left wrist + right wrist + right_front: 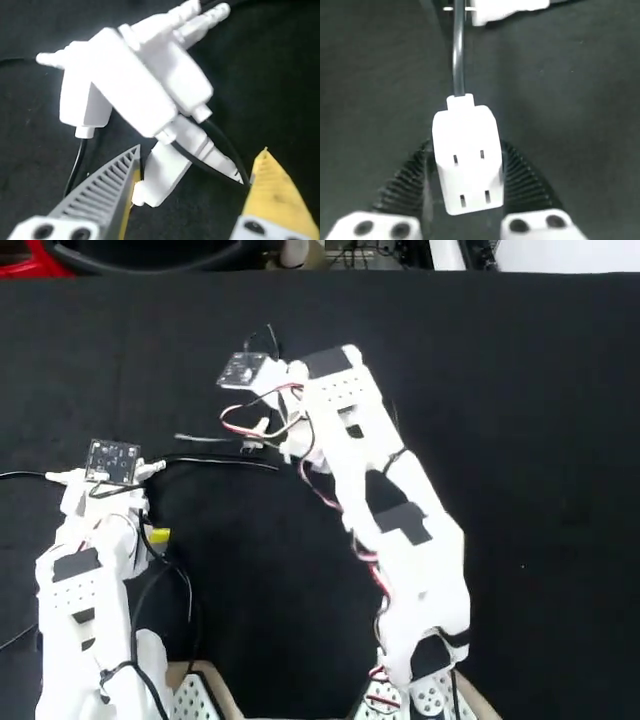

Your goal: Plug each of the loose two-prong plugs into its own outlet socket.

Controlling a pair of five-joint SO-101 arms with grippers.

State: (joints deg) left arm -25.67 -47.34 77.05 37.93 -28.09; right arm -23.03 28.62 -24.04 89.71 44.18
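Note:
My right gripper [465, 155] is shut on a white outlet socket [466, 160]; its slotted face shows and its black cable [458, 55] runs away from me. Just beyond lies a white two-prong plug [510, 7] with its metal prongs beside that cable. A cluster of white plugs and sockets [135, 90] with black cables lies on the black cloth in front of my left gripper [200, 157]. That gripper is open, its grey finger [107, 187] and yellow finger [272, 187] on either side of the lowest white plug [167, 172], without touching it.
Thin black cables [215, 462] run across the black table cloth [520, 390] between the two arms. The right arm [390, 510] stretches diagonally over the table's middle. The right half and far side of the cloth are bare.

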